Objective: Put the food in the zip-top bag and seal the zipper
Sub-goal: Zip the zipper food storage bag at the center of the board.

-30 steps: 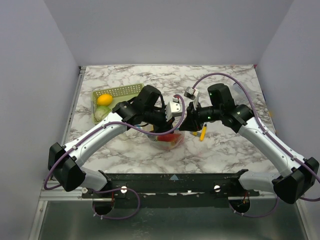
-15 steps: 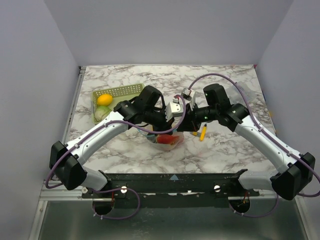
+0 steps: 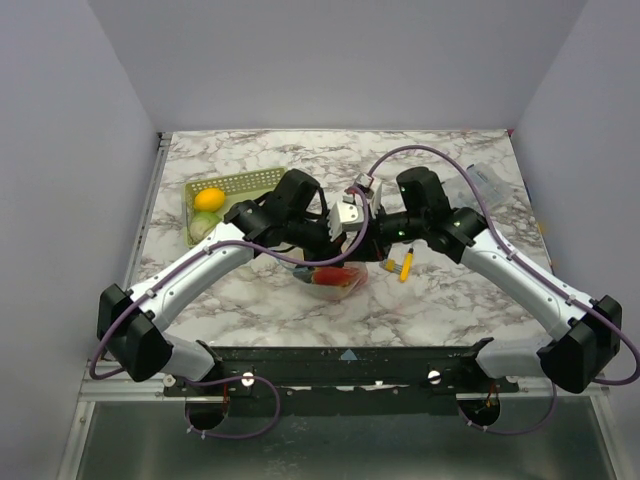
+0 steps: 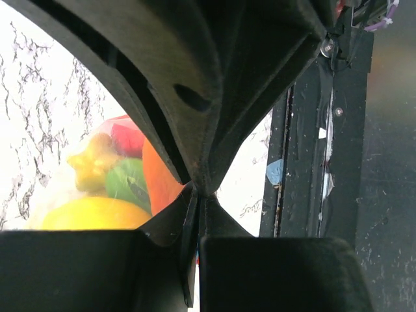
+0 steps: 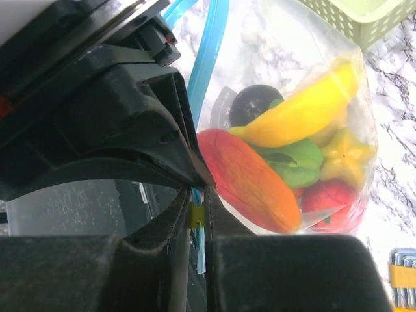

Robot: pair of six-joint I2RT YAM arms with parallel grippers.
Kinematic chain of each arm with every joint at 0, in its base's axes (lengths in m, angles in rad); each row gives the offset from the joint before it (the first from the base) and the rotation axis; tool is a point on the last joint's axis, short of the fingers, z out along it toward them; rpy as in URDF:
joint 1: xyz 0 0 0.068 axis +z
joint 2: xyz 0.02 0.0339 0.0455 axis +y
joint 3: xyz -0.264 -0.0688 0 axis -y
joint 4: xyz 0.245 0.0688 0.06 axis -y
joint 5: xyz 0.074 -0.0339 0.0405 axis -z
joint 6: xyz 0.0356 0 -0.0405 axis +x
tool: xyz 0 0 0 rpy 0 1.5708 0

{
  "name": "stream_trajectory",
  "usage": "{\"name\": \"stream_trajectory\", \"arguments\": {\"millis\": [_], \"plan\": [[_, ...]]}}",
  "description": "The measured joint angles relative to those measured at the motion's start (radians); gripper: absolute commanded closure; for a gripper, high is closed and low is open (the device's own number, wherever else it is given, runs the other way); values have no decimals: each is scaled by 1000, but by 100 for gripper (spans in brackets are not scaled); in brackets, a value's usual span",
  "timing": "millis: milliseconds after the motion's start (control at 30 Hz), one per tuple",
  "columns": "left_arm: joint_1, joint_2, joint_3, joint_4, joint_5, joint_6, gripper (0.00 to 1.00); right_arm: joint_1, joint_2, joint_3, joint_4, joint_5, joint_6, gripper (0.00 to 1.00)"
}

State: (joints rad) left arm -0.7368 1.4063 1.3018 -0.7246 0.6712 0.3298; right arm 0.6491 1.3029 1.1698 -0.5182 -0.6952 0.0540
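Looking down from the top view, we see the table [image 3: 455, 315] closed in by walls at the left, back and right. Marble shows open at lower right and along the back edge, while the centre is crowded where both arms meet. At upper left sits the basket [image 3: 250, 183], holding a yellow fruit [image 3: 209, 198] and a green fruit [image 3: 203, 226]. A yellow stick [image 3: 405, 264] lies just right of centre. The bag [image 3: 335, 283] is at the centre of the frame, directly under the two wrists. Through its clear film the right wrist view shows the food [image 5: 292, 117] packed together: red, orange, green and yellow pieces, one of them star-shaped. Both arms reach in from the lower corners with elbows out and wrists nearly touching. The right gripper [image 5: 197, 208] is pinched on the zipper [image 5: 209, 52], with blue strip showing between its fingers. The left gripper [image 4: 198, 198] is pressed together right at the bag's edge. We cannot tell whether film is caught in it.
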Motion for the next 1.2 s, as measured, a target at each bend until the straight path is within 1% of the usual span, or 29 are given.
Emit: {"name": "stream_trajectory", "arguments": {"millis": [33, 67, 200, 267, 333, 467, 567, 600, 700, 767, 967, 1033, 1067, 1100, 1133, 1167, 1200], "plan": [[0, -3, 0, 4, 0, 0, 100, 0, 0, 0, 10, 0, 11, 86], [0, -9, 0, 5, 0, 0, 100, 0, 0, 0, 23, 0, 25, 82], [8, -21, 0, -3, 0, 0, 100, 0, -3, -18, 72, 3, 73, 61], [9, -23, -1, -11, 0, 0, 100, -1, -13, -39, 91, 22, 94, 54], [6, -23, -1, -14, 3, 0, 100, 0, -42, -70, 108, 55, 108, 51], [-3, -23, -1, 24, 19, -2, 100, 8, -145, -130, 105, 104, 122, 51], [-5, -22, 0, 35, 23, -3, 100, 11, -210, -145, 100, 112, 124, 56], [-5, -21, 2, 34, 23, -3, 100, 11, -220, -145, 99, 112, 124, 59], [-5, -11, 21, 30, 24, -2, 100, 11, -225, -145, 96, 113, 120, 72], [-5, -10, 22, 28, 25, -2, 100, 11, -215, -144, 84, 116, 112, 78], [-5, -10, 22, 27, 26, -2, 100, 11, -169, -123, 21, 118, 84, 81], [-5, -10, 22, 27, 25, -2, 100, 11, -169, -119, 7, 119, 76, 88], [-5, -10, 22, 27, 25, -2, 100, 11, -169, -115, 1, 121, 72, 96], [-6, -10, 22, 27, 26, -2, 100, 11, -169, -113, 0, 122, 68, 100], [-6, -10, 22, 27, 25, -2, 100, 11, -169, -111, -1, 124, 64, 100], [-7, -10, 22, 27, 25, -2, 90, 11, -169, -110, -3, 127, 64, 100], [-7, -10, 22, 27, 25, -2, 77, 11, -168, -110, -3, 128, 61, 100]]}}
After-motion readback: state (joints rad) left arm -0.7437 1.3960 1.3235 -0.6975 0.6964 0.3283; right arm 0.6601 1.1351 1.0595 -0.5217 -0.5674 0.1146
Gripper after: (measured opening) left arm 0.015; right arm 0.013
